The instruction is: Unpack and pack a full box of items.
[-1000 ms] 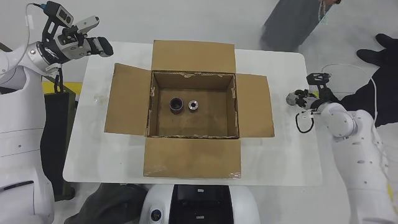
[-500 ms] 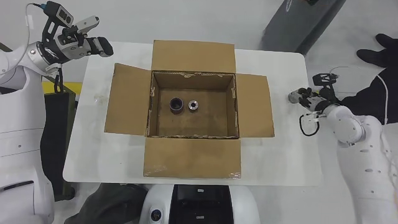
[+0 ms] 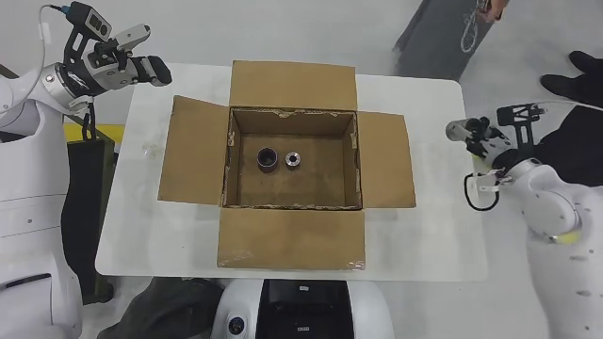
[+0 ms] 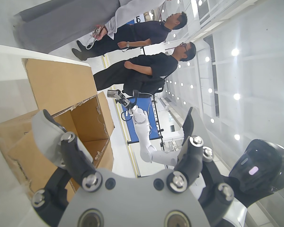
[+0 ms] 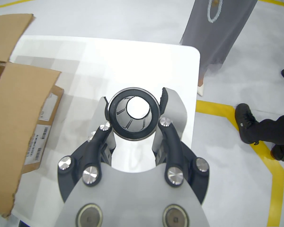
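An open cardboard box (image 3: 294, 237) stands mid-table with its flaps spread; the box (image 4: 54, 81) and the box (image 5: 19, 90) also appear in the wrist views. Two small metal cylinders lie on its floor: a dark one (image 3: 267, 158) and a silver one (image 3: 293, 159). My right gripper (image 5: 135, 106) is shut on a hollow metal cylinder (image 5: 133, 114), held above the table's right side; the same gripper (image 3: 464, 136) shows from the top. My left gripper (image 3: 151, 68) hangs open and empty over the table's far left corner, its grey fingers (image 4: 49, 133) wide apart.
The white table (image 3: 141, 207) has bare strips left and right of the box. People stand on the floor beyond the table's far right corner (image 3: 452, 19), close to the right arm. A yellow floor line (image 5: 269, 157) runs by the right edge.
My right gripper has risen and drifted right and slightly back with the metal cylinder. The left arm has kept still. A person behind has shifted.
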